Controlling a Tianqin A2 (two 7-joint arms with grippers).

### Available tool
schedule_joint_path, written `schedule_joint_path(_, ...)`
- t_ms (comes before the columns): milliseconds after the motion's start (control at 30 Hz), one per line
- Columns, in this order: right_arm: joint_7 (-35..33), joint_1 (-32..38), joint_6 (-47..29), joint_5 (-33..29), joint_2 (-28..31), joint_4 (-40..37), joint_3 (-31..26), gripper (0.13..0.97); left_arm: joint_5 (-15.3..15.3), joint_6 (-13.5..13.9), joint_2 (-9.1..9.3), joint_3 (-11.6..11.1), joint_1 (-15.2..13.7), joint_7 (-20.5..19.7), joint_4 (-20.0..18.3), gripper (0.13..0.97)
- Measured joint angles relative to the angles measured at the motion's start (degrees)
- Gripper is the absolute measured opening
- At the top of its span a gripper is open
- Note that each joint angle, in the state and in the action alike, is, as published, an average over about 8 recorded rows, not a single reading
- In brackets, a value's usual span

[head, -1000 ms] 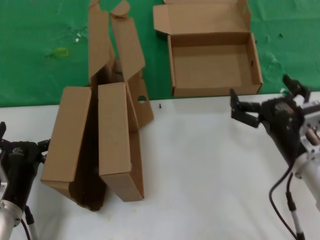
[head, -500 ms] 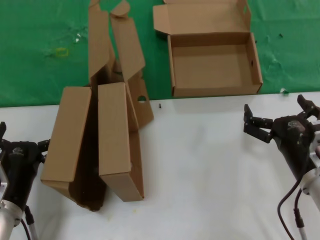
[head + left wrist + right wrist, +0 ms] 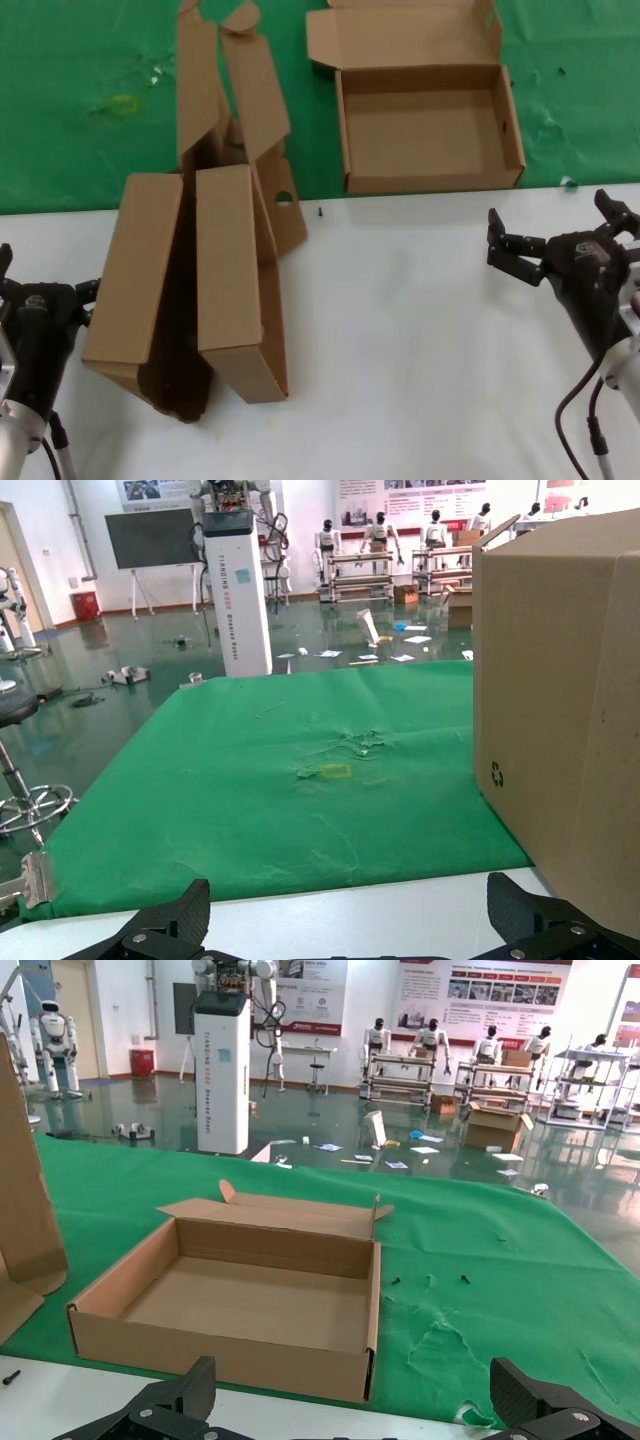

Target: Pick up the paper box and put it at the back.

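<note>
The paper box (image 3: 425, 120) lies open and empty on the green cloth at the back (image 3: 80, 150), its lid flap raised on the far side. It also shows in the right wrist view (image 3: 250, 1300), on the cloth (image 3: 500, 1290). My right gripper (image 3: 555, 225) is open and empty over the white table, a little nearer than the box's right front corner and apart from it; its fingers frame bare table and cloth in the right wrist view (image 3: 355, 1400). My left gripper (image 3: 45, 272) rests open and empty at the near left, also seen in the left wrist view (image 3: 350, 920).
Two other brown cardboard boxes (image 3: 135, 270) (image 3: 235, 270) stand side by side across the cloth's edge and the white table (image 3: 400, 330), left of centre. One (image 3: 560, 700) fills one side of the left wrist view. A small dark screw (image 3: 319, 212) lies near the cloth's edge.
My right gripper has drawn back from the box's front corner, to the right and nearer, still open and empty. The box and the left arm have not moved.
</note>
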Motion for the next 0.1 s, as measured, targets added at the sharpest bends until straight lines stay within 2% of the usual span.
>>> schedule_joint_path(100,0.0,0.0,0.0,0.0,0.0,0.0,0.0,0.966,0.0,0.0,0.00,0.0,0.0,0.0,0.0,0.966)
